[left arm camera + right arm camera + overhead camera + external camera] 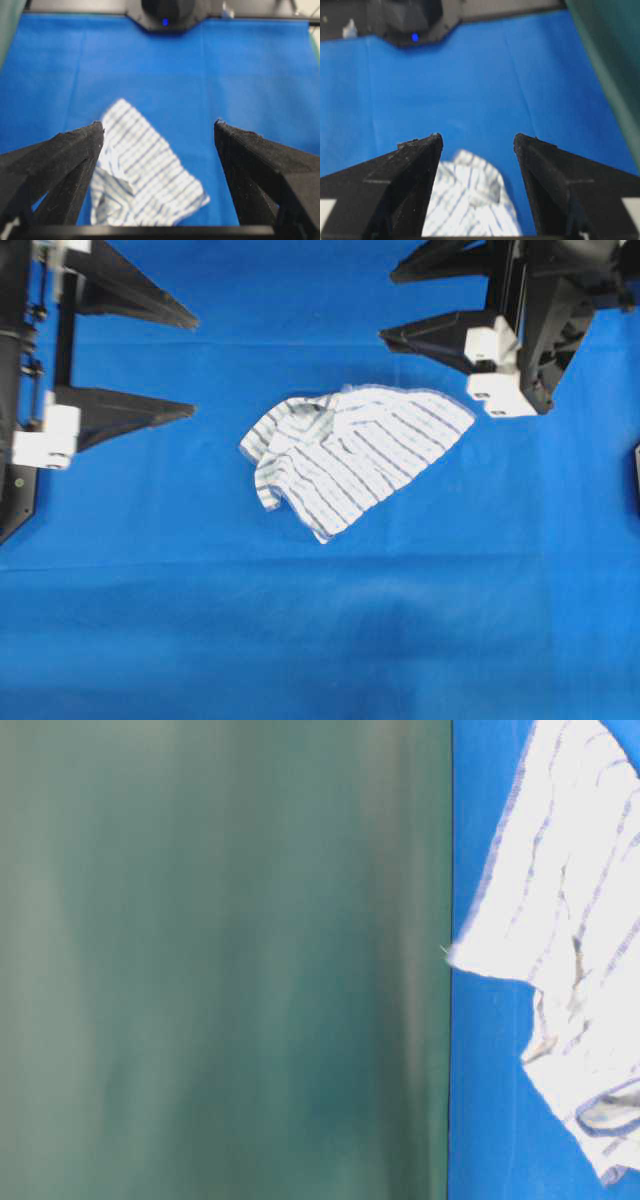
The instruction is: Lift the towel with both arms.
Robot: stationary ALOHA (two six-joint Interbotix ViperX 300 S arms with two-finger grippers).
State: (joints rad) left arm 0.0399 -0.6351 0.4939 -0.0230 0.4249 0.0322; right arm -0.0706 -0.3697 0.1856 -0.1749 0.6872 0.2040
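Lying crumpled, towel (350, 455) between left claw (190, 360), right claw (388, 308), both wide.

No writing, label, brand, number or sign can be read in any of the four views.

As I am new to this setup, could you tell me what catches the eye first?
The crumpled striped towel lies mid-table on the blue table covering. The left gripper and right gripper flank it, jaws wide open, neither touching it.
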